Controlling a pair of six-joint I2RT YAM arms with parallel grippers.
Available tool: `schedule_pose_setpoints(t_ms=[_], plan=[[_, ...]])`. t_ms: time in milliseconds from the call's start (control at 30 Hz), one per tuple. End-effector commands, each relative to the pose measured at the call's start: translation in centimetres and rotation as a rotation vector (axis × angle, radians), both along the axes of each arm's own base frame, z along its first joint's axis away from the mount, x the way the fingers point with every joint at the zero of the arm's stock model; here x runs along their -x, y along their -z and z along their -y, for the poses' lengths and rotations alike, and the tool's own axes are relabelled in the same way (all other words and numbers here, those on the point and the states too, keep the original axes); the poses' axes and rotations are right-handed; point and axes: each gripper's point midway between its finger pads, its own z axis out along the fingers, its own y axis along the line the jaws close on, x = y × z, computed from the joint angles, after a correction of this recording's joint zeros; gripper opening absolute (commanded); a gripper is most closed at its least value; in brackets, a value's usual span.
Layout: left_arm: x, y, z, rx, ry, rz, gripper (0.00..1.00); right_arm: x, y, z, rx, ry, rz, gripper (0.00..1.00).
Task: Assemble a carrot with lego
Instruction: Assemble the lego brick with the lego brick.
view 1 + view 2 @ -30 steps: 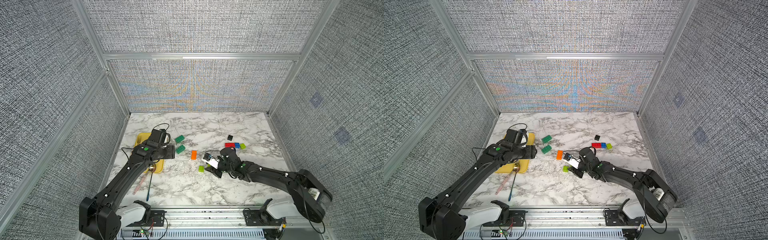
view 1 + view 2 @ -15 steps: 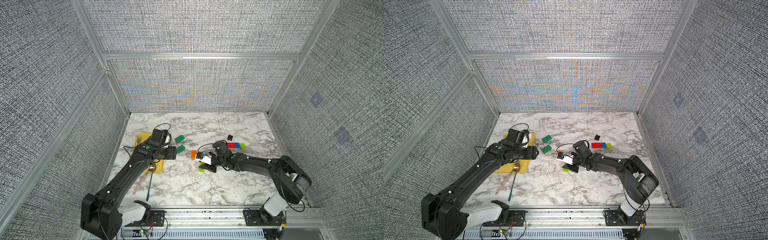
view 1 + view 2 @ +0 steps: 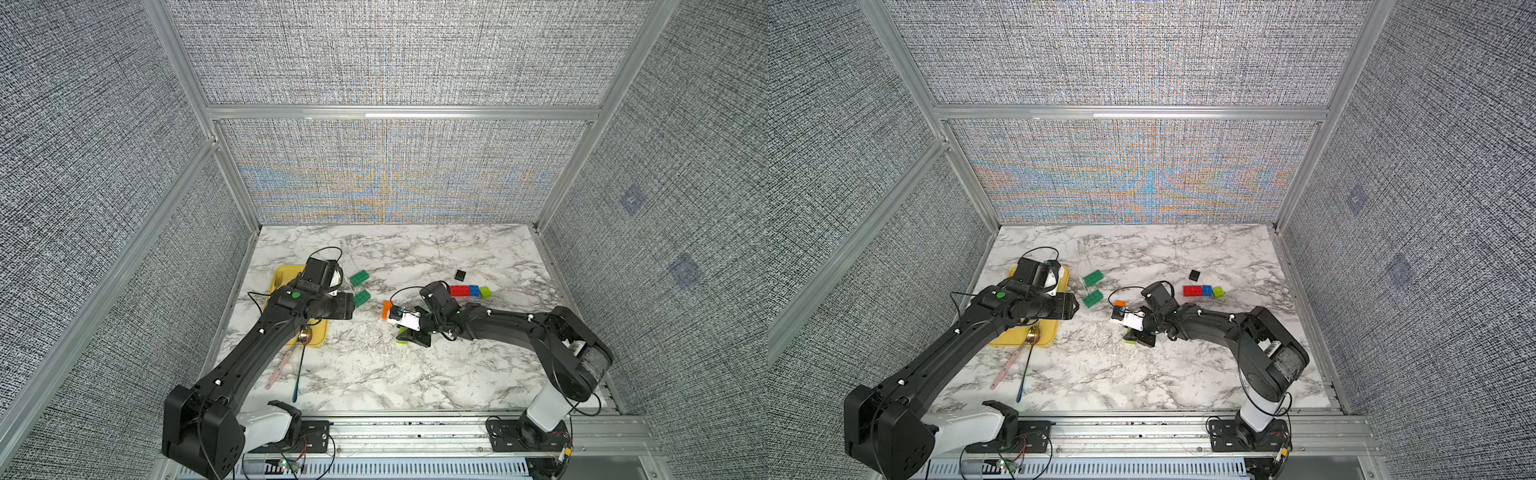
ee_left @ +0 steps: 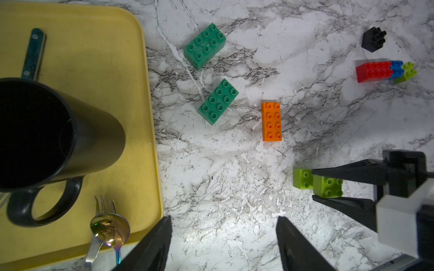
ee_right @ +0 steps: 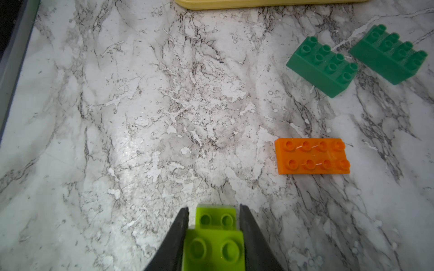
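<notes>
My right gripper [image 5: 215, 211] [image 3: 409, 336] is shut on a lime brick [image 5: 212, 248] [image 4: 327, 186] low over the table's middle. A second lime brick [image 5: 216, 218] [image 4: 302, 178] pokes out past the fingertips; I cannot tell whether the two are joined. Loose lego lies around: two dark green bricks [image 3: 358, 277] [image 3: 361, 298], an orange brick [image 3: 387, 308] [image 5: 312, 156], a black square [image 3: 460, 274], and a row of red [image 3: 460, 290], blue [image 3: 474, 290] and lime [image 3: 485, 291]. No assembled carrot is in view. My left gripper [image 4: 223, 219] [image 3: 328, 278] hangs open and empty by the tray.
A yellow tray [image 3: 282, 274] [image 4: 145, 98] at the left holds a black mug [image 4: 54, 131], a spoon [image 4: 109, 231] and a fork. The fork's pink handle [image 3: 279, 368] and the spoon's blue handle stick [image 3: 298, 374] out over its front edge. Mesh walls close three sides.
The right arm's elbow has folded up and back while its gripper stayed shut on the lime brick at about the same spot. The left arm has hardly moved.
</notes>
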Motion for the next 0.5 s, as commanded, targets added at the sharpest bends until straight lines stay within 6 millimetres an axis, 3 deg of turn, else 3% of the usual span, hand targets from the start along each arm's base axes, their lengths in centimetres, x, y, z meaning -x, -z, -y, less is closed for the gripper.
schedule_pose_setpoints(t_ms=[0,467], plan=[[0.0,-0.1,0.2,0.010,0.010,0.000,0.74,-0.4,0.0,0.1,0.005,0.031,-0.012,0.22],[0.1,-0.7,-0.1,0.003,0.004,0.021,0.74,-0.3,1.8,0.0,0.103,0.041,-0.050,0.22]])
